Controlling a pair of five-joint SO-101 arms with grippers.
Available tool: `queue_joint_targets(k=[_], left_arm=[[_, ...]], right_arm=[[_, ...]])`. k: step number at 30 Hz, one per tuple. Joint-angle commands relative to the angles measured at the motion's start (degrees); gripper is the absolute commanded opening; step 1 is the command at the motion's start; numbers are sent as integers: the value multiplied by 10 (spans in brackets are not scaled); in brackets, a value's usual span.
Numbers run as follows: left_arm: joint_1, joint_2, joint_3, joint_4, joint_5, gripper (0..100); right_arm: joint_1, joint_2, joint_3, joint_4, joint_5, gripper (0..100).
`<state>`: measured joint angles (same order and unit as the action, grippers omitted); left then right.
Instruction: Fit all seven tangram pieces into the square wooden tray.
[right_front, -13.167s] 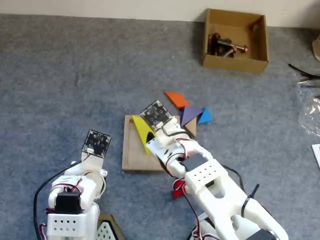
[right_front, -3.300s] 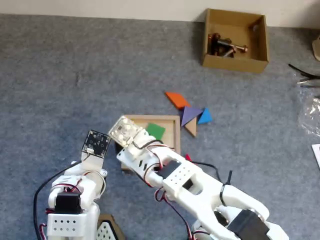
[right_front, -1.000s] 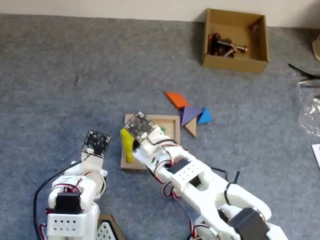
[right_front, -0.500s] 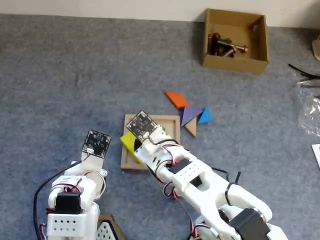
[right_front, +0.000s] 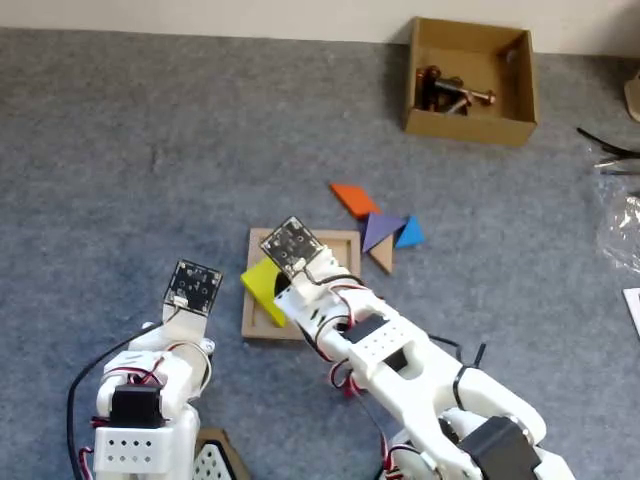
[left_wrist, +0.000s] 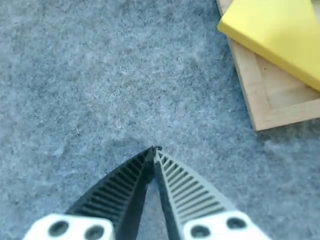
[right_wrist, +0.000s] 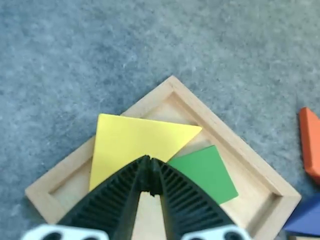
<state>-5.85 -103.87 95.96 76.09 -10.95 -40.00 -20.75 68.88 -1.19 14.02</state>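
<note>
Item: yellow triangle (right_wrist: 131, 144). Lies tilted, one corner riding over rim of square wooden tray (right_wrist: 226, 136), beside green square (right_wrist: 206, 172) (flat on tray floor).
Right claw (right_wrist: 150, 176): jaws closed, nothing between, tip over triangle (contact unclear).
Left claw (left_wrist: 154, 152): closed, empty, over carpet beside tray.
Handling: nudge triangle inward, slowly, until edge meets wall and drops flat; avoid shoving green square.

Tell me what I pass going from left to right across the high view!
Yellow triangle → orange piece → blue triangle → cardboard box.
</note>
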Motion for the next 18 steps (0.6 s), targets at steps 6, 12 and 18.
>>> queue_joint_targets(k=[6,12,18], left_arm=[[-2,-5,12,3,4,5],[-2,-5,12,3,4,5],[-2,-5,12,3,4,5]], right_arm=[[29,-1,-12,-1,-2,4],[43,-2,-12,4,56,15],[43,-3,-42,84,68,68]])
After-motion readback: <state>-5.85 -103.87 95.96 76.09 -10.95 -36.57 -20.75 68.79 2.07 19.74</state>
